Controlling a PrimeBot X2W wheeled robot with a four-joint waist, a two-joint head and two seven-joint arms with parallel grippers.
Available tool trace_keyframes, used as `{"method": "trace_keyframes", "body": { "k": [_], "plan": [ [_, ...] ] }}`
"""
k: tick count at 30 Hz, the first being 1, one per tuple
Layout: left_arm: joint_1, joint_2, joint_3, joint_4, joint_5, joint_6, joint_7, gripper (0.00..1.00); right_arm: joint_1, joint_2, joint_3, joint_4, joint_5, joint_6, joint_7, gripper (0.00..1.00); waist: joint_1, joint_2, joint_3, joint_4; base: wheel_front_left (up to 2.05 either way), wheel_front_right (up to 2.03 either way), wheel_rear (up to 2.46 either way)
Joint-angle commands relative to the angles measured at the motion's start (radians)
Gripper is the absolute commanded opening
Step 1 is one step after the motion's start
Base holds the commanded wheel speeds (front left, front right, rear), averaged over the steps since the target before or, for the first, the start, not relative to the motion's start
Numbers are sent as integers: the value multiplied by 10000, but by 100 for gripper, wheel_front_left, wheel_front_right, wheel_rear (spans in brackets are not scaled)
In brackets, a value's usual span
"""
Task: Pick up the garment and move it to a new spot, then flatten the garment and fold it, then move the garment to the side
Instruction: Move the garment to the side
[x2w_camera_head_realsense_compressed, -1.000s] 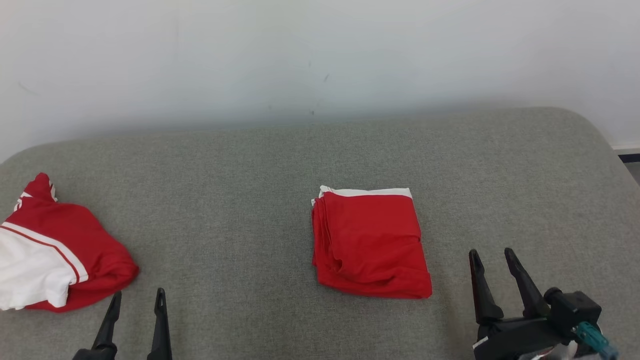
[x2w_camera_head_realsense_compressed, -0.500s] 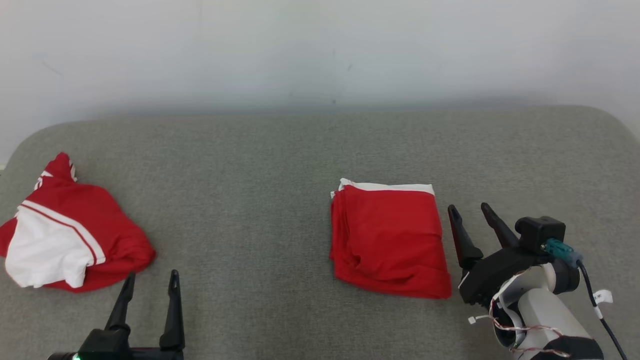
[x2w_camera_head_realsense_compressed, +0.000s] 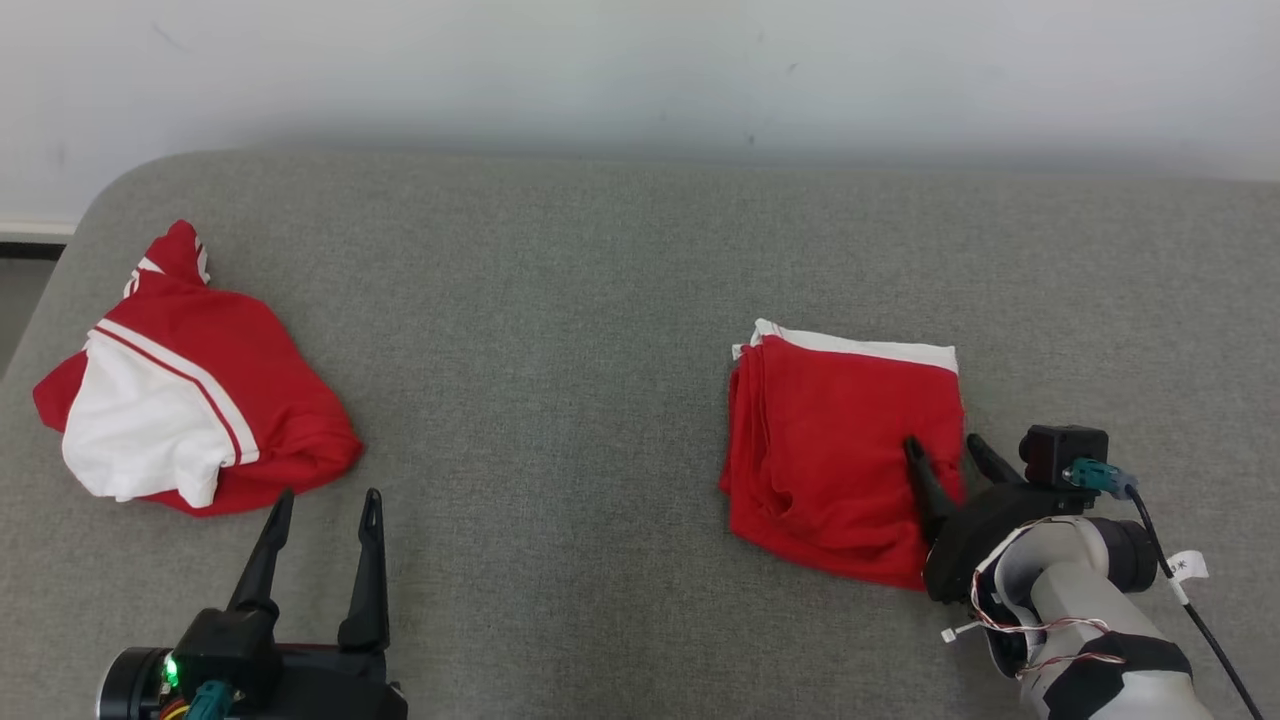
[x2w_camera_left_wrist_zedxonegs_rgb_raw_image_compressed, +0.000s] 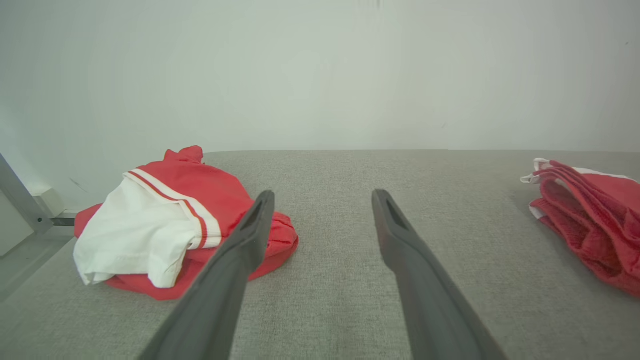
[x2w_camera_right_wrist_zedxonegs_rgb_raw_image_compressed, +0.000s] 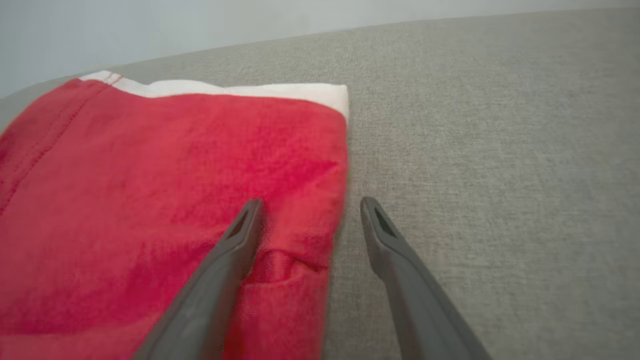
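Observation:
A red garment (x2w_camera_head_realsense_compressed: 840, 450) with a white band lies folded in a neat square right of centre on the grey padded surface (x2w_camera_head_realsense_compressed: 560, 350). My right gripper (x2w_camera_head_realsense_compressed: 942, 442) is open and straddles its right edge. In the right wrist view one finger lies over the red cloth (x2w_camera_right_wrist_zedxonegs_rgb_raw_image_compressed: 175, 175) and the other over bare grey fabric, with the gripper (x2w_camera_right_wrist_zedxonegs_rgb_raw_image_compressed: 311, 204) holding nothing. My left gripper (x2w_camera_head_realsense_compressed: 328, 495) stands open and empty at the lower left. The left wrist view shows this gripper (x2w_camera_left_wrist_zedxonegs_rgb_raw_image_compressed: 324, 194) over bare surface, with the folded garment (x2w_camera_left_wrist_zedxonegs_rgb_raw_image_compressed: 590, 220) far right.
A second red and white garment (x2w_camera_head_realsense_compressed: 200, 380) lies crumpled at the left, just beyond my left fingertips, and also appears in the left wrist view (x2w_camera_left_wrist_zedxonegs_rgb_raw_image_compressed: 175, 225). The surface's rounded left edge (x2w_camera_head_realsense_compressed: 60, 270) drops off beside it. A pale wall (x2w_camera_head_realsense_compressed: 640, 70) runs behind.
The head camera has turned, shifting the whole picture. My right gripper has moved forward and left from beside the folded garment onto its right edge. Both grippers stay open.

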Motion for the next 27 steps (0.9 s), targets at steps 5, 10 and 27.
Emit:
{"method": "trace_keyframes", "body": {
  "k": [5, 10, 27],
  "plan": [
    [-270, 53, 66, 43, -52, 14, -32, 100, -336, 228, 546, 860, 229, -25, 252, 47, -1, -2, 559, 190, 0, 0, 0],
    [-339, 10, 97, 69, -72, 16, -32, 100, -540, 229, 946, 997, 724, -25, 387, 0, -1, -2, 663, 9, 0, 0, 0],
    [-1251, 192, -302, -409, -269, 16, -32, 100, -3209, -2512, 3695, -502, 757, -28, 1262, 0, -1, -2, 2480, -1116, 0, 0, 0]
  ]
}}
